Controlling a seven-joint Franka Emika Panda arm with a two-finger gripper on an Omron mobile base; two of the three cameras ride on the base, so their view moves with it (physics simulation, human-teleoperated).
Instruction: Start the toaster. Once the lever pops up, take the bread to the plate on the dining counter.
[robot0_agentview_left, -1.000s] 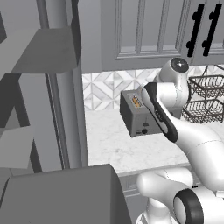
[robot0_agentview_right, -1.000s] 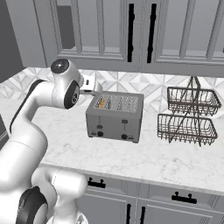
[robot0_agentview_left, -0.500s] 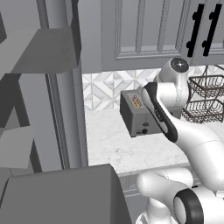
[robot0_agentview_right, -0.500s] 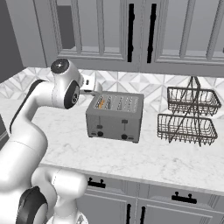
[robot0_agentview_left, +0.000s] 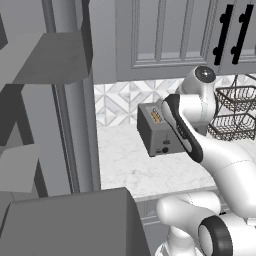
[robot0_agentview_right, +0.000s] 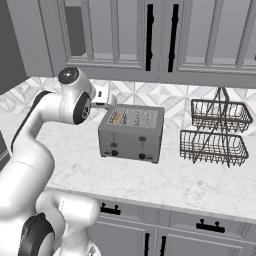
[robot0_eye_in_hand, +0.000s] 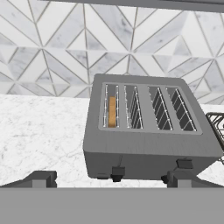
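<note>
The white marble table (robot0_agentview_right: 200, 185) runs under grey cabinets (robot0_agentview_right: 165, 40) with black handles, and a backsplash (robot0_eye_in_hand: 52, 48) of pale diamond tiles rises behind it. The toaster (robot0_agentview_right: 131, 134) is the landmark: a boxy dark grey unit standing upright on the table, its back near the tiles, its front face with small black knobs turned toward the cabinet fronts below. In the hand view it shows four slots on top. The white arm (robot0_agentview_right: 35, 145) rises to the left of the toaster in the right base view, with its dark elbow joint level with the toaster's top. A two-tier black wire basket (robot0_agentview_right: 215, 132) stands on the table well to the right of the toaster, apart from it. The bread (robot0_eye_in_hand: 112, 110) sits on edge, down in the leftmost slot, with only its golden-tan top edge showing. The fingers (robot0_eye_in_hand: 109, 178) are spread as wide as they go, holding nothing, their dark tips level with the toaster's lower front edge.
</note>
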